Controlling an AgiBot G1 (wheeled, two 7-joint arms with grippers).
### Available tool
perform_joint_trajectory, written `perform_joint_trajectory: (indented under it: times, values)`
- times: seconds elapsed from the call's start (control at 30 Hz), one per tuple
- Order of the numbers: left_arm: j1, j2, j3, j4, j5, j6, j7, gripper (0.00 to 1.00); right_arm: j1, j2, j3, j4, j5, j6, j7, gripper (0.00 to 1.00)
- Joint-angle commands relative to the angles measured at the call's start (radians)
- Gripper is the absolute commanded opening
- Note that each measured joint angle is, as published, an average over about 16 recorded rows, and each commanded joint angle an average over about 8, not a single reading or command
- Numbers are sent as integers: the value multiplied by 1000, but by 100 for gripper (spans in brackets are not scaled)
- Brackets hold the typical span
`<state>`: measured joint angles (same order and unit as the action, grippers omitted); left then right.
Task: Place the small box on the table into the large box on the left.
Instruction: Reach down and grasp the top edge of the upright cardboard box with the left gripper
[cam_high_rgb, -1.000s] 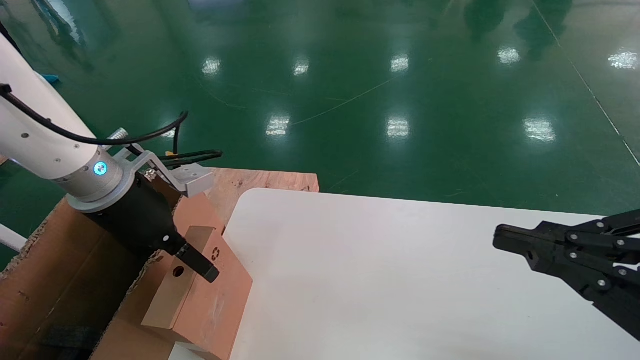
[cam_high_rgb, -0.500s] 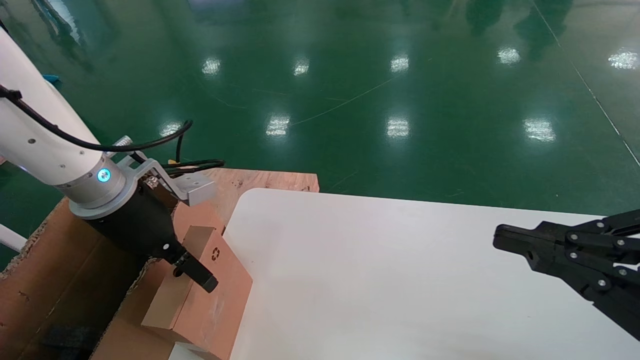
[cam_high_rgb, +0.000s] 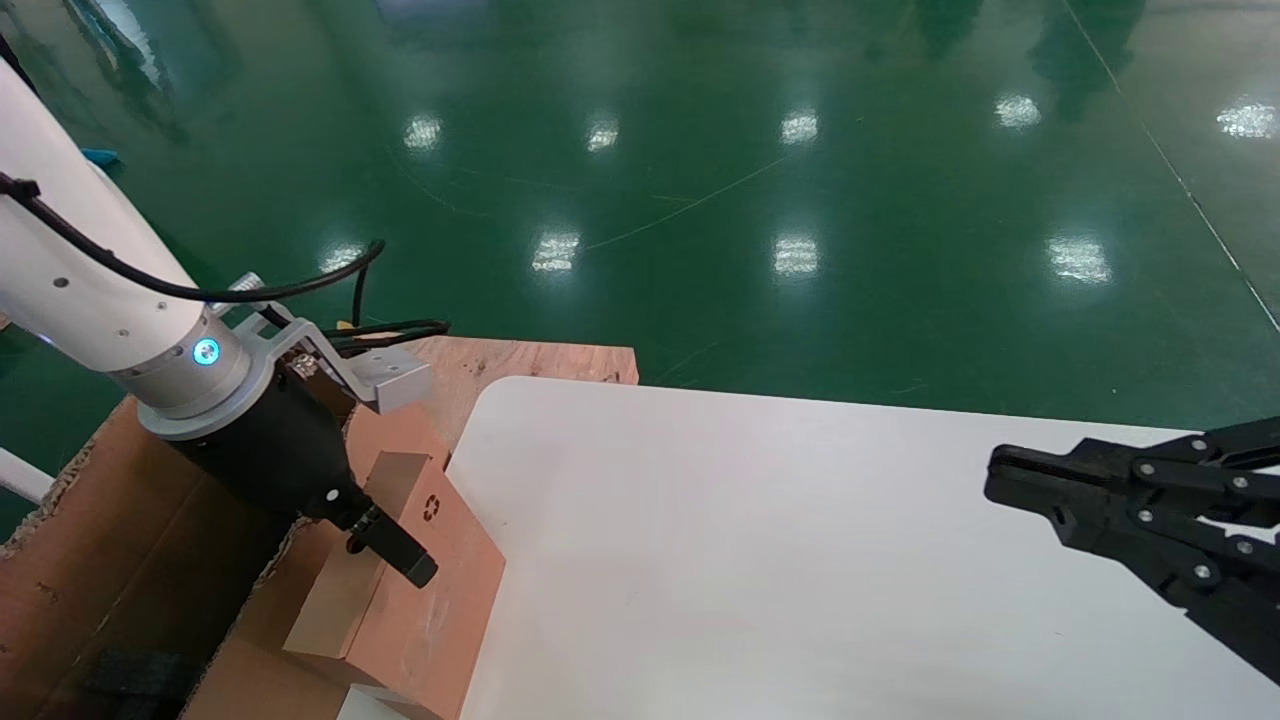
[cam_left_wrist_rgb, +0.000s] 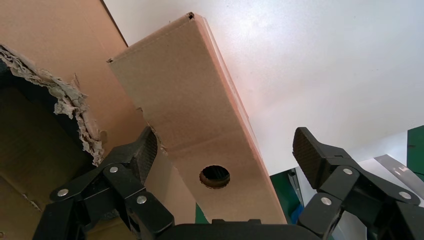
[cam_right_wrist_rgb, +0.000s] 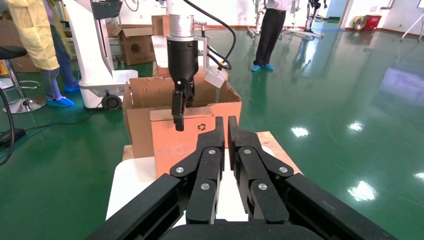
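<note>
Grasp pending at the bench's left edge

Small box (cam_high_rgb: 400, 580) stands on edge at the left edge of the bench (cam_high_rgb: 800, 560), leaning against the large box (cam_high_rgb: 110, 560). Our left gripper (cam_left_wrist_rgb: 225, 155) straddles its narrow holed side, fingers wide apart and holding nothing (one pad looks to graze the cardboard). We judge the grasp is the step in hand; next we must close, lift and carry it leftward over the ragged flap. Plain brown, oblong, recycling mark showing. Our right gripper (cam_right_wrist_rgb: 224, 131) waits, fingers together, over the right edge.

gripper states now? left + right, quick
Left gripper: open, fingers straddling the small box, not clamped.
Right gripper: shut, empty, parked over the table.
</note>
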<state>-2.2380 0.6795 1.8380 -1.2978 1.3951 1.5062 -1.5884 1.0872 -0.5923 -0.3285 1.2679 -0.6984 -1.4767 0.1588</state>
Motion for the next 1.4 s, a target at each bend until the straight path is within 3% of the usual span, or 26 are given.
perform_joint_trajectory:
  times: [0.03, 0.17, 1.4]
  values:
    - [0, 0, 0, 0, 0, 0, 0, 47, 0, 0, 0, 0, 0, 0, 0, 100]
    - [0, 1, 0, 0, 2, 1, -1, 0, 0, 0, 0, 0, 0, 0, 0, 100]
    - [-8, 14, -4, 9, 8, -8, 2, 0, 0, 0, 0, 0, 0, 0, 0, 100]
